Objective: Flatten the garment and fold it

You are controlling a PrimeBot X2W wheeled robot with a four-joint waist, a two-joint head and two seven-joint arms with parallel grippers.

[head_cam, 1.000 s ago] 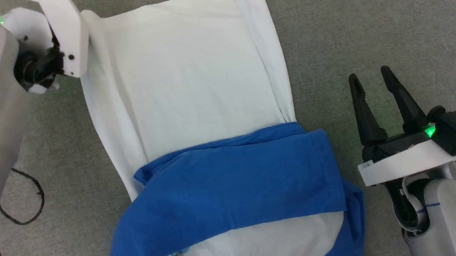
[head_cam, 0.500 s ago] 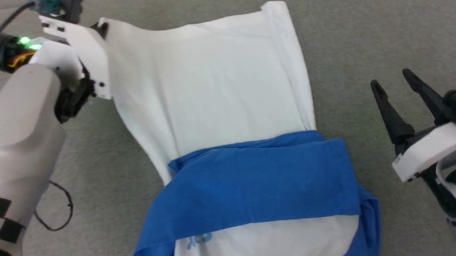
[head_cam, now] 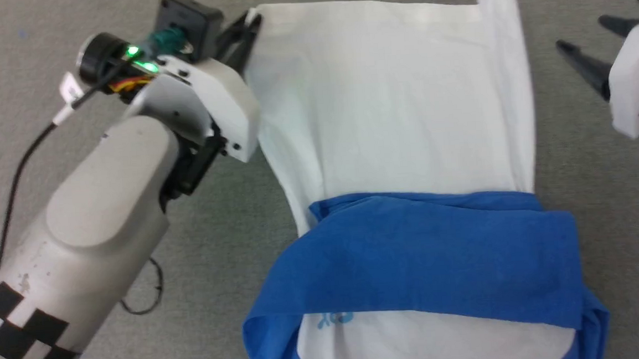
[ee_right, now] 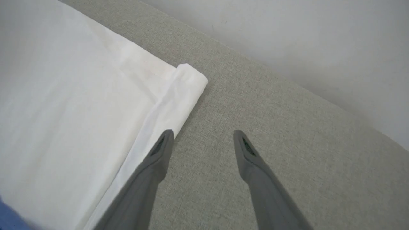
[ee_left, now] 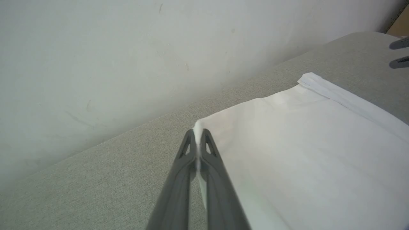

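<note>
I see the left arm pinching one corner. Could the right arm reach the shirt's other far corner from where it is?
Probably yes. The right end effector is open and sits just beside that corner of the shirt, over bare grey surface, and nothing lies between them.

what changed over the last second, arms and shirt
The left gripper shut on the garment at its far left hem corner. The right gripper moved forward along the garment's right edge, from beside the blue sleeve to the far right corner. The head camera shifted too. Unchanged: the right gripper is open and holds nothing, and the garment lies spread with the sleeve folded across it.
</note>
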